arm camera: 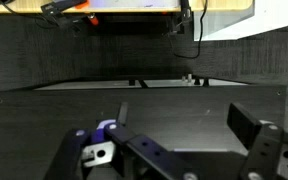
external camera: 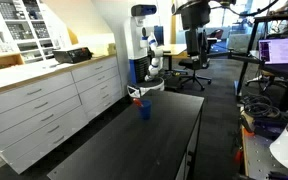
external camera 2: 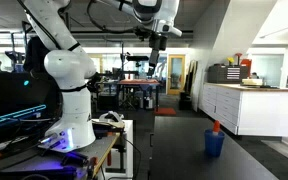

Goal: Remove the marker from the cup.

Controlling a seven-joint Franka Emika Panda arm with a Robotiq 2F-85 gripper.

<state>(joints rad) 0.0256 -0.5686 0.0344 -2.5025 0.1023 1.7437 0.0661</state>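
Marker [external camera 2: 216, 127] sits in the cup [external camera 2: 214, 144], its red-orange end poking up above the blue rim. In both exterior views the cup stands upright on the dark table [external camera: 134, 150]. In an exterior view the cup [external camera: 144, 110] is close to the table's far left corner, and the marker [external camera: 137, 98] leans out toward the left.

The end effector [external camera 2: 158, 48] hangs high above the table, well apart from the cup and to its right in that view, pointing downward from the end of the white arm [external camera 2: 69, 70]. It touches neither the cup nor the marker. In the wrist view its two dark fingers [arm camera: 256, 140] are spread wide with nothing gripped between them, and bare table surface shows in the gap. A small bluish shape shows near the left finger in that view, but I cannot tell what it is.

A run of white drawer cabinets [external camera: 44, 105] lines the left side of the table, and a black office chair [external camera: 192, 60] stands beyond the table's far end.
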